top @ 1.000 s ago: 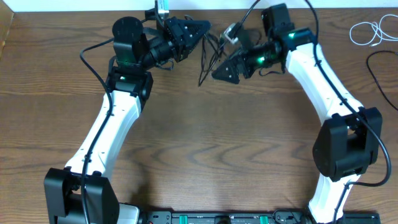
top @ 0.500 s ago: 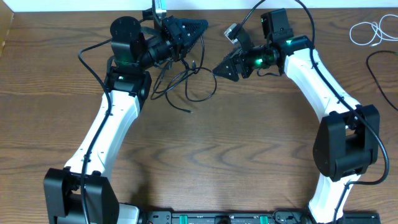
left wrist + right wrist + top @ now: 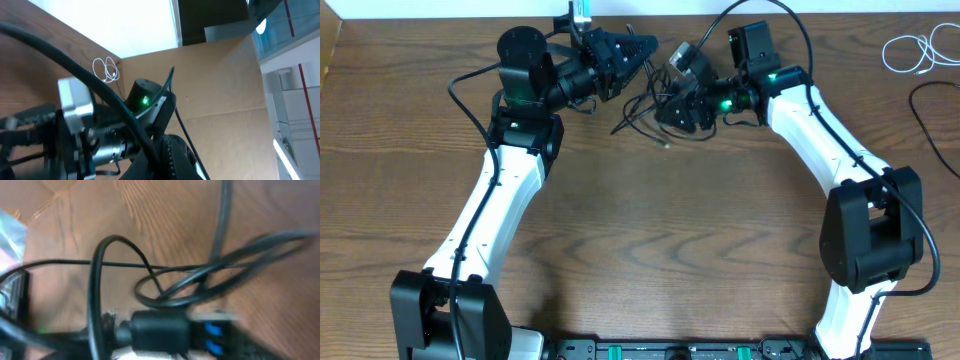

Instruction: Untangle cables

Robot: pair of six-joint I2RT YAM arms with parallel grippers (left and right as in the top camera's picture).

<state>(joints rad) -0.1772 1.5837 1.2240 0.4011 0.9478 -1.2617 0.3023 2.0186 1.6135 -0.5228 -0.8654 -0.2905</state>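
A tangle of thin black cables hangs and lies between my two grippers at the back middle of the table. My left gripper is raised above it and looks shut on a black cable strand. My right gripper is pressed in among the loops. In the right wrist view, black loops cross the wood, and a black plug with blue ports sits right at the jaws, not yet held. A white cable lies coiled at the far right back. It also shows small in the left wrist view.
Another black cable curves along the table's right edge. The right arm, with a green light, fills the left wrist view. The arm bases stand at the table's front.
The black cable first hung bunched, then in loose loops from the left gripper. The right gripper has now moved left and up into the tangle, which has bunched together.
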